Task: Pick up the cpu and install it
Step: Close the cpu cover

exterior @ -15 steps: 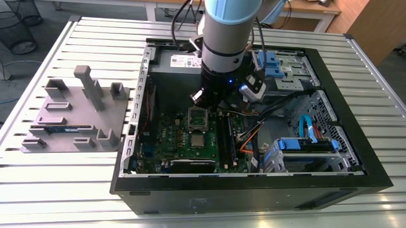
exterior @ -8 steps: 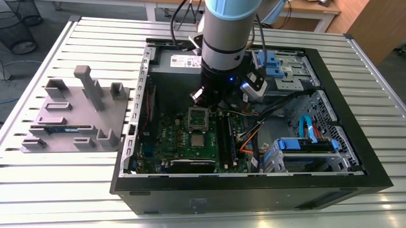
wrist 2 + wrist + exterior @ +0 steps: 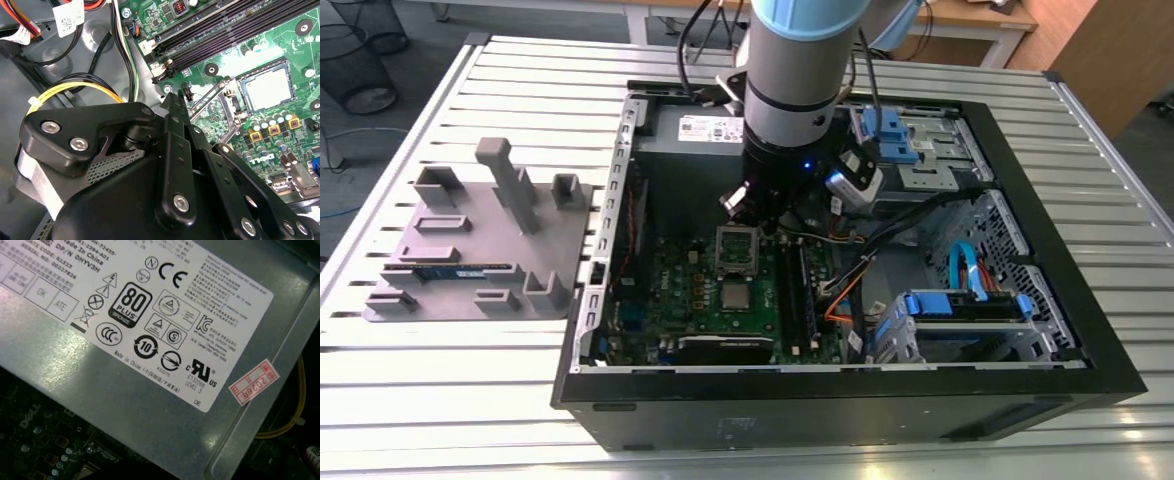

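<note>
On the ribbed metal table (image 3: 520, 80), in the open black case (image 3: 854, 400), the flat silvery cpu (image 3: 267, 89) lay on the green board (image 3: 700, 285), near the black tool (image 3: 761, 218); we couldn't tell its opening.

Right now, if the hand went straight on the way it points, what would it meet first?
Probably the motherboard, near the memory slots beside the cpu; the hand points down, but depth is unclear.
</note>
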Controlling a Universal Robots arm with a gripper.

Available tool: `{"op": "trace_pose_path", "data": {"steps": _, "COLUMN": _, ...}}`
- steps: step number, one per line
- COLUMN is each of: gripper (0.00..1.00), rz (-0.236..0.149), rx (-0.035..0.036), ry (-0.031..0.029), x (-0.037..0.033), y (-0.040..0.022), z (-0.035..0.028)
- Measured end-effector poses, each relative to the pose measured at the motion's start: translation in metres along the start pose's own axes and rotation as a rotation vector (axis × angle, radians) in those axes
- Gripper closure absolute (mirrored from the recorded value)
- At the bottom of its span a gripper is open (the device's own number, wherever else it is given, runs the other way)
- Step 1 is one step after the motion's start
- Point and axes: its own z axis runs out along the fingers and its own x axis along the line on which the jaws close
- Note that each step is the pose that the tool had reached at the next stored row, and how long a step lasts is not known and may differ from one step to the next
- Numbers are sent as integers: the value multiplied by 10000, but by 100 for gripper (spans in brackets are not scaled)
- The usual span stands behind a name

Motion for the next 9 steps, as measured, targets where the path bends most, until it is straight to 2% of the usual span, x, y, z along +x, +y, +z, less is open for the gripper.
{"op": "trace_pose_path", "data": {"steps": 9, "gripper": 89, "rz": -61, "rx": -9, "ry": 1, "x": 22, "y": 14, "z": -1}}
